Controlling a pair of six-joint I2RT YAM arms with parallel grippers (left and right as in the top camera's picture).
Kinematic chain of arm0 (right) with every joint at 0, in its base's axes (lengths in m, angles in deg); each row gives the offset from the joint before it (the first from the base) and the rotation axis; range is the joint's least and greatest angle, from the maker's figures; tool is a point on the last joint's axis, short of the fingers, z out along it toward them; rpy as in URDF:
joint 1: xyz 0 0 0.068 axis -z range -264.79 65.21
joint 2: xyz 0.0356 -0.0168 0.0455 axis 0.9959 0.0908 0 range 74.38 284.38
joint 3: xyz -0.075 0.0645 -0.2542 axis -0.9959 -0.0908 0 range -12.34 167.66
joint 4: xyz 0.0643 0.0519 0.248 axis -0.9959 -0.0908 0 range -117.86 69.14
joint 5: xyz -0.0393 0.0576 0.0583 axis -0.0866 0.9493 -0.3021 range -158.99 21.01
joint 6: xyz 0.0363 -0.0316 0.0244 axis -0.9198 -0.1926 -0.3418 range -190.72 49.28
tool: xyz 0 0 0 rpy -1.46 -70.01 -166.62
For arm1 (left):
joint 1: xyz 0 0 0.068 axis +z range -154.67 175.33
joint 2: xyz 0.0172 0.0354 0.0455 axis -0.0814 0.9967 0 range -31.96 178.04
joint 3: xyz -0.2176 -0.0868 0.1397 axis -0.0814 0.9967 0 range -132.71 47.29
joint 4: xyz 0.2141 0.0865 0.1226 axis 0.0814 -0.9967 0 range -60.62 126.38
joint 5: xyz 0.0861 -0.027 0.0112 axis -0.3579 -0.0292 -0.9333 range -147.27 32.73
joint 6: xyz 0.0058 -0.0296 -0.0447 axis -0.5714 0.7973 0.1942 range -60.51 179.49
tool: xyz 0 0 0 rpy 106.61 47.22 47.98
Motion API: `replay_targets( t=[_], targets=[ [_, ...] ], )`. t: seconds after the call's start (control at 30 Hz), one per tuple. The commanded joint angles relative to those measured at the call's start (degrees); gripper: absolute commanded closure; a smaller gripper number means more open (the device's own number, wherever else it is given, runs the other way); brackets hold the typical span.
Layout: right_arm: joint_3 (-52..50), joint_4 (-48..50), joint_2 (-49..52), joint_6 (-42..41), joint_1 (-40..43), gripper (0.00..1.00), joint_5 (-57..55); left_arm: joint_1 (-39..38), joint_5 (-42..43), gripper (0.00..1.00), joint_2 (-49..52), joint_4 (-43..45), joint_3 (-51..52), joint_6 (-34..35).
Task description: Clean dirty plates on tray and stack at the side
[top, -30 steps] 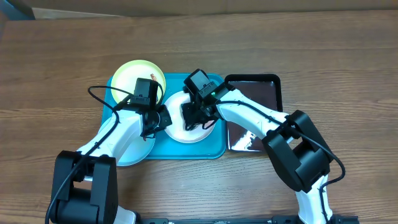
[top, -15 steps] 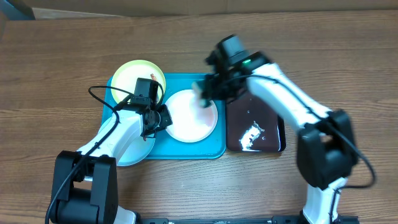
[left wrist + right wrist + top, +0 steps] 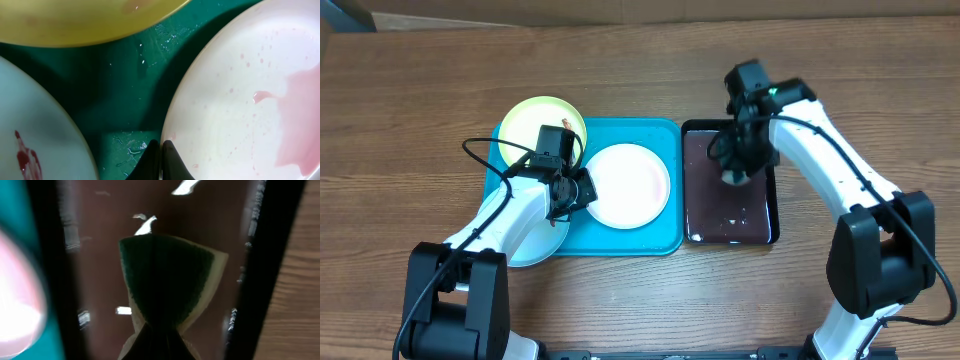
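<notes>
Right gripper (image 3: 734, 170) has swung from the white plate (image 3: 630, 185) across to the black pan (image 3: 730, 225), its arm now arched over the pan's 3 o'clock side.

Its fingers pinch a green-and-yellow sponge (image 3: 167, 275) hanging above the pan's wet floor, near its centre. Left gripper (image 3: 161, 150) has its fingers pressed together at the white plate's 9 o'clock rim; that plate, smeared pink, lies in the tray's right half. On the turquoise tray (image 3: 660, 240), the yellow-green plate (image 3: 535, 120) sits at 10 o'clock and the pale blue plate (image 3: 535, 250), streaked red, at 7 o'clock, partly covered by the left arm reaching up from the table's (image 3: 420, 100) 7 o'clock edge.
</notes>
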Motion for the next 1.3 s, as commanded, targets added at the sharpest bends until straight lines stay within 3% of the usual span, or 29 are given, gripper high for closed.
replay_targets(
  t=[0.0, 0.13, 0.2, 0.3, 0.47, 0.57, 0.77, 0.93, 1.0, 1.27],
  targets=[
    [-5.09, 4.11, -0.37, -2.47, -0.15, 0.96, -8.44, -0.17, 0.46, 0.96, 0.31, 0.15, 0.15, -1.31],
    [-10.32, 11.93, -0.37, -2.23, -0.15, 0.93, -8.13, -0.2, 0.48, 0.96, 0.31, 0.17, 0.15, -1.29],
    [-11.08, 13.38, -0.37, -2.25, -0.15, 0.67, -8.11, -0.17, 0.48, 0.96, 0.31, 0.17, 0.15, -1.29],
    [-9.29, 12.72, -0.59, -2.25, -0.13, 0.37, -8.04, -0.17, 0.48, 0.96, 0.31, 0.17, 0.15, -1.29],
    [1.05, 5.68, -1.22, -2.27, 2.16, 0.12, -7.69, -0.17, 0.46, 0.83, 0.31, 0.17, 0.15, -1.29],
    [5.88, 3.48, -1.22, -2.58, 5.03, 0.08, -7.63, -0.17, 0.31, 0.78, 0.31, 0.22, 0.15, -1.29],
    [7.08, 4.31, -1.05, -2.71, 14.14, 0.07, -4.04, -0.2, -0.24, 0.77, 0.48, 0.22, 0.33, -1.29],
    [6.97, 2.97, -1.03, -2.69, 20.57, 0.06, -3.1, -0.2, -0.42, 0.82, 1.22, 0.22, 0.37, -1.27],
    [6.97, 2.78, -1.03, -2.69, 22.69, 0.0, -3.13, -0.2, -0.81, 0.82, 1.79, 0.24, 0.37, -1.29],
    [6.97, 2.89, -1.03, -2.69, 25.81, 0.0, -3.1, -0.2, -1.18, 0.88, 4.04, 0.52, 0.35, -1.27]
  ],
)
